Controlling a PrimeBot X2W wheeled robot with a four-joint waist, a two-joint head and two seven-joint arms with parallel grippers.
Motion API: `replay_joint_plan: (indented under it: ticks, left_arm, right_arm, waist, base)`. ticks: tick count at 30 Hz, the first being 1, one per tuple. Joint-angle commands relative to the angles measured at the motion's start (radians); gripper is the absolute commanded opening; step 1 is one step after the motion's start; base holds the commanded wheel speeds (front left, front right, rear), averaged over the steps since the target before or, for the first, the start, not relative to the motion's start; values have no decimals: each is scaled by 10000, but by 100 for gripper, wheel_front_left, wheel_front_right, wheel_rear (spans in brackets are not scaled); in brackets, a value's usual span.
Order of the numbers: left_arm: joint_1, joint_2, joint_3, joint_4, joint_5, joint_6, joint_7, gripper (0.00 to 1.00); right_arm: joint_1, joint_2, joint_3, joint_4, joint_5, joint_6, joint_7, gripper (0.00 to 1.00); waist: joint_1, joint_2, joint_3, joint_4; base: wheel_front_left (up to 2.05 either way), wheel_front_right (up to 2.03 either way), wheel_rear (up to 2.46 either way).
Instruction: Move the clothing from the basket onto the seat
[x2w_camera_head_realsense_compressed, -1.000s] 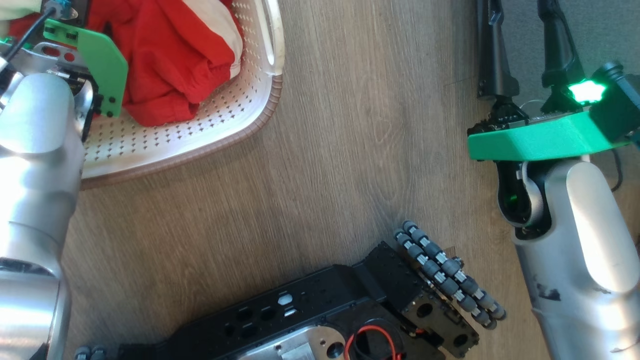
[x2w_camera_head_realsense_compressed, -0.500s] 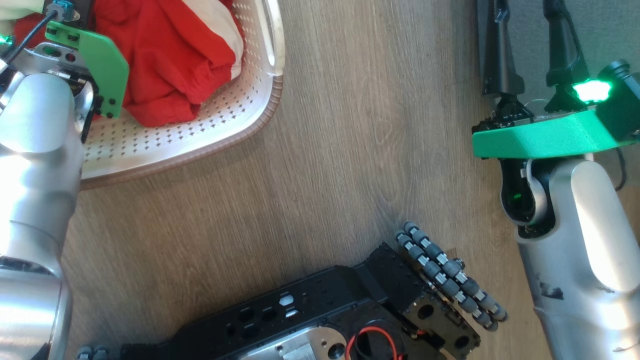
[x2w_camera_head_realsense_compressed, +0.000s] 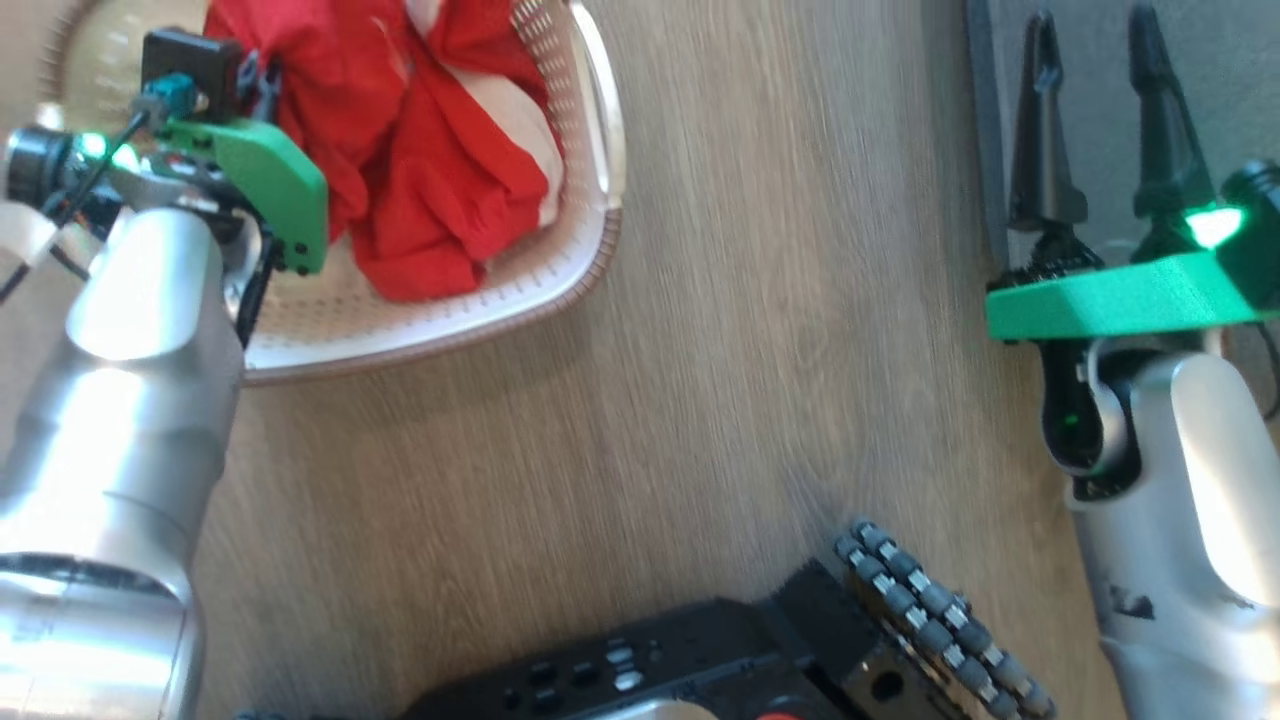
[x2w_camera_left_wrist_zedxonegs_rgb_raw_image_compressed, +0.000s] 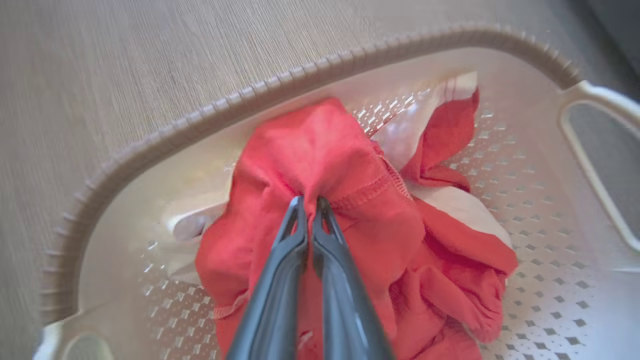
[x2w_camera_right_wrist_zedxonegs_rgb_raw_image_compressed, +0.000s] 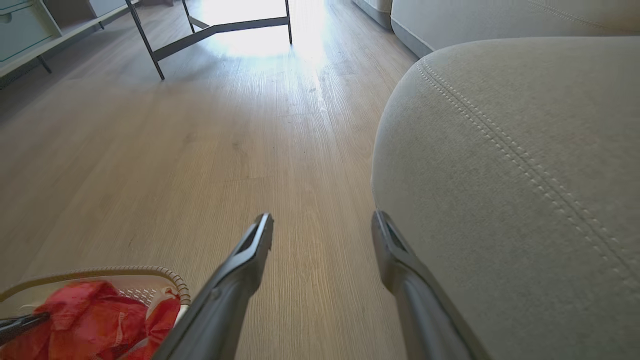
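The clothing (x2w_camera_left_wrist_zedxonegs_rgb_raw_image_compressed: 350, 165) is a bunch of red fabric with white panels, lying in the cream perforated basket (x2w_camera_left_wrist_zedxonegs_rgb_raw_image_compressed: 165, 137) with a brown rim. My left gripper (x2w_camera_left_wrist_zedxonegs_rgb_raw_image_compressed: 310, 201) is shut on a fold at the top of the red clothing. In the head view the basket (x2w_camera_head_realsense_compressed: 560, 290) sits at the upper left, with the clothing (x2w_camera_head_realsense_compressed: 440, 170) heaped inside beside my left wrist. My right gripper (x2w_camera_head_realsense_compressed: 1092, 40) stands open and holds nothing, at the edge of the grey seat (x2w_camera_head_realsense_compressed: 1210, 70). The right wrist view has the seat (x2w_camera_right_wrist_zedxonegs_rgb_raw_image_compressed: 525, 150) just right of my right gripper (x2w_camera_right_wrist_zedxonegs_rgb_raw_image_compressed: 322, 220).
Wood floor lies between the basket and the seat. My dark base with its roller wheel (x2w_camera_head_realsense_compressed: 930, 620) sits at the bottom. The right wrist view shows black table legs (x2w_camera_right_wrist_zedxonegs_rgb_raw_image_compressed: 220, 30) far ahead, a second cushion (x2w_camera_right_wrist_zedxonegs_rgb_raw_image_compressed: 475, 20) behind the seat, and the basket (x2w_camera_right_wrist_zedxonegs_rgb_raw_image_compressed: 125, 272) at lower left.
My left gripper has shut on the clothing, and the red fabric is now drawn up into a taller bunch. The head camera has shifted, so the whole picture has moved right and down.
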Motion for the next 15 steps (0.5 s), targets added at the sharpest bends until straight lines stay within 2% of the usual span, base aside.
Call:
replay_joint_plan:
  ticks: [1, 9, 15]
  left_arm:
    - [242, 159, 224, -264, -105, -26, -133, 0]
    - [1678, 103, 692, -1664, -818, -146, -209, 0]
    - [2986, 366, 1146, -3127, -1139, -57, -212, 0]
  right_arm:
    - [450, -169, 71, -242, -67, 69, -49, 100]
    - [1161, -823, -170, -5, -96, 69, -49, 100]
    - [1951, -1144, -314, 173, -48, 69, -49, 100]
  waist:
    - [0, 0, -832, 447]
    - [0, 0, -2860, 1104]
    - [0, 0, -4114, 1583]
  base:
    - [0, 0, 0]
    - [0, 0, 0]
    - [0, 0, 0]
